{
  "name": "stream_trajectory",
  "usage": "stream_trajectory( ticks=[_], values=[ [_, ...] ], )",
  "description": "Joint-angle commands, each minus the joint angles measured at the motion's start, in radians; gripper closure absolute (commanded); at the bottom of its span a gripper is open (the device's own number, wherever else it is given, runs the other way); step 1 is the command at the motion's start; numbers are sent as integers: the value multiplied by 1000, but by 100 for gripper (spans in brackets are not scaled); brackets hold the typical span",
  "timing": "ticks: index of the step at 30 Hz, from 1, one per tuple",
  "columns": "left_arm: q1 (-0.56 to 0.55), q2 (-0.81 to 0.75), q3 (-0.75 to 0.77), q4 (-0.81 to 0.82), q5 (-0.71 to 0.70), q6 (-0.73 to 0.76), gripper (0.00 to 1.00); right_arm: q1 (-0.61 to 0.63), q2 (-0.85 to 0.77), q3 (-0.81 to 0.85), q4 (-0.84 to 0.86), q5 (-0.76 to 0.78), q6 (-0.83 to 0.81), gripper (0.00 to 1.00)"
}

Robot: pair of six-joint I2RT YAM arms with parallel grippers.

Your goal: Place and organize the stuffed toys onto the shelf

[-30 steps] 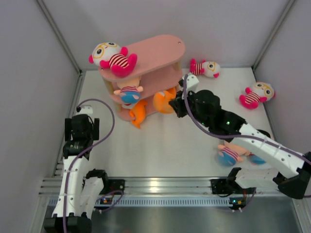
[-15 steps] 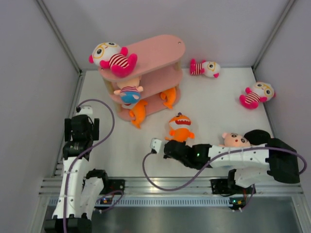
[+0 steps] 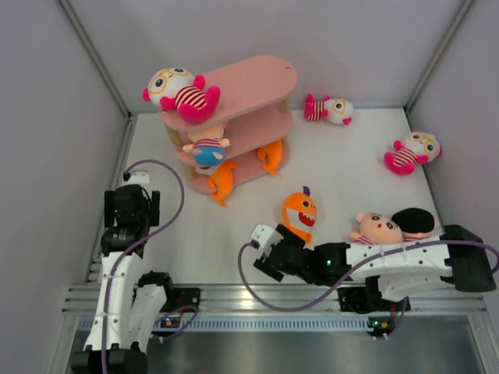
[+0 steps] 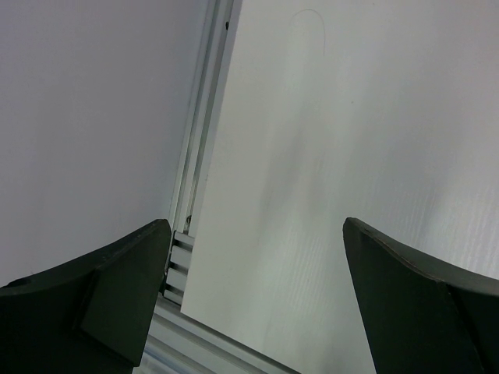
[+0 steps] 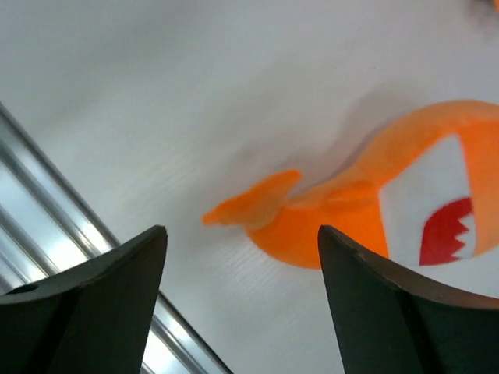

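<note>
- Top external view: the shelf (image 3: 257, 82) stands at the far left of the table (image 3: 343, 171).
- A white-headed doll (image 3: 178, 93) is seen on the left end of its top board, and a peach doll (image 3: 207, 146) on the middle tier.
- Two orange fish (image 3: 222, 179) (image 3: 270, 156) are lodged at the lowest tier.
- Five toys are not yet shelved. A third orange fish (image 3: 300, 213) lies on the table, and two white-headed dolls (image 3: 327, 109) (image 3: 413, 152) lie far right. A second peach doll (image 3: 378, 228) and a black-haired doll rest against the right arm.
- The right gripper (image 3: 271, 253) is held low, just beside the loose fish, with nothing gripped. The left gripper (image 3: 131, 204) is parked near the left edge, well apart from every toy.
- Left wrist view: the left gripper (image 4: 256, 226) is spread wide over bare table (image 4: 351, 117). No toy is in view.
- Right wrist view: the right gripper (image 5: 242, 234) is also spread wide and empty. The loose fish (image 5: 351, 199) lies just beyond the fingertips, on its side, with a fin pointing toward the jaws and its white toothed mouth to the right. It is not enclosed.
- The step in hand is judged to be the pick-up of this fish.
- For the next move, the jaws would need to be advanced around the plump body rather than the thin fin, then closed. The fish would then be carried to the shelf, where the right part of the top board is bare.
</note>
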Motion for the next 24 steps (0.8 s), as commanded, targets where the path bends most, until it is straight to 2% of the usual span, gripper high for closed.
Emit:
stream_trajectory(
  ticks=[1, 2, 4, 7, 8, 11, 13, 15, 18, 19, 20, 22, 24],
  values=[
    [-4, -15, -6, 10, 11, 6, 2, -147, -105, 68, -69, 94, 439, 22],
    [-4, -13, -6, 10, 11, 6, 2, -240, -120, 40, -95, 106, 653, 22],
    [-4, -12, -6, 9, 12, 8, 2, -282, -180, 2, -149, 201, 936, 23],
    [-4, -13, -7, 10, 15, 8, 2, -283, -254, -92, -117, 261, 1118, 20],
    [-6, -12, -7, 10, 17, 8, 2, -287, -266, -139, -23, 260, 1136, 19],
    [-6, -10, -7, 10, 20, 9, 2, -309, -213, -156, 102, 211, 1105, 12],
    [-6, -7, -6, 9, 17, 9, 2, -307, -147, -103, 50, 204, 1109, 12],
    [-6, -7, -4, 6, 15, 9, 2, -290, -32, -20, -95, 218, 1166, 11],
    [-4, -4, -3, 6, 15, 9, 2, -269, 82, -24, -221, 250, 1369, 12],
    [-7, -6, -3, 6, 15, 9, 2, -260, 103, -35, -229, 256, 1462, 14],
    [-7, -4, -1, 4, 15, 8, 2, -238, 134, -55, -211, 258, 1468, 14],
    [-10, -1, 0, 4, 18, 9, 2, -235, 160, -64, -96, 243, 1402, 18],
    [-9, 0, 2, 4, 25, 9, 2, -238, 200, -52, -68, 249, 1382, 23]
  ],
)
